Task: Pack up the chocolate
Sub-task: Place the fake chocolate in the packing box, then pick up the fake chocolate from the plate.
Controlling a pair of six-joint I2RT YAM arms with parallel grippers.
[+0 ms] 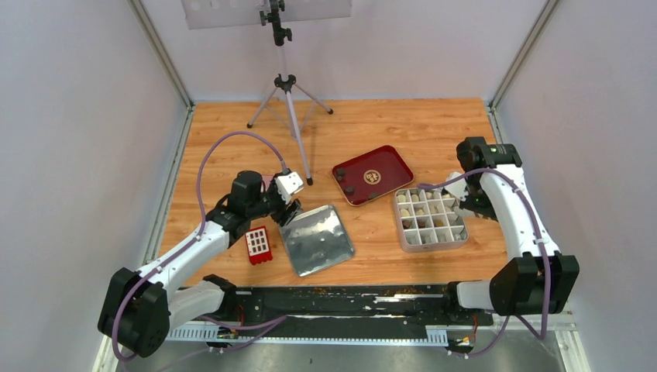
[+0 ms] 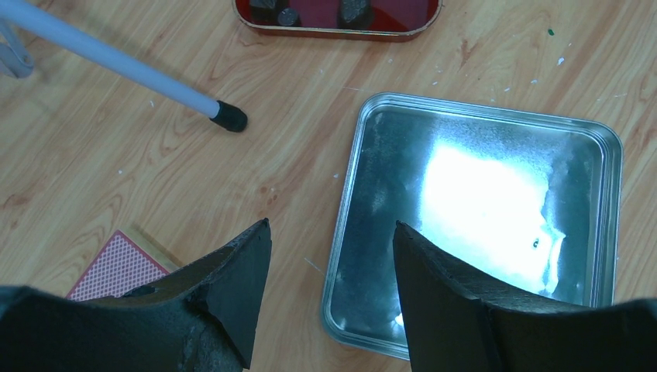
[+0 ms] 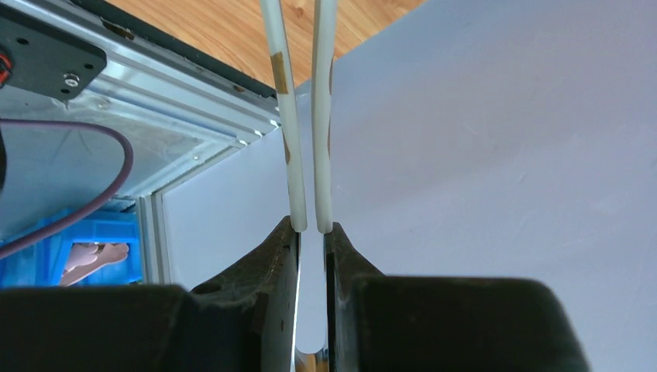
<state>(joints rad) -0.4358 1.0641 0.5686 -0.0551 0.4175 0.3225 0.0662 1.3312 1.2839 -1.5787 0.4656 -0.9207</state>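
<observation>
My right tool (image 3: 311, 229) pinches white tongs (image 3: 288, 139); left tool (image 2: 331, 229) hangs open, empty, by the lid (image 2: 480, 217). Of the chocolate (image 2: 352, 9), three pieces, I think, sit on the red tray (image 1: 391, 167); the rest are in the box (image 1: 434, 246) near the tabletop's (image 1: 232, 139) right edge. I'd lower the tongs squarely and squeeze lightly.

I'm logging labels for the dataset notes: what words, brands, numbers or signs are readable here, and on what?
No text can be read anywhere.
On the red tray, a gold emblem: too small to read.
On the small red block: white squares only, no legible letters.
On the white tweezers and the silver lid: no writing.
</observation>
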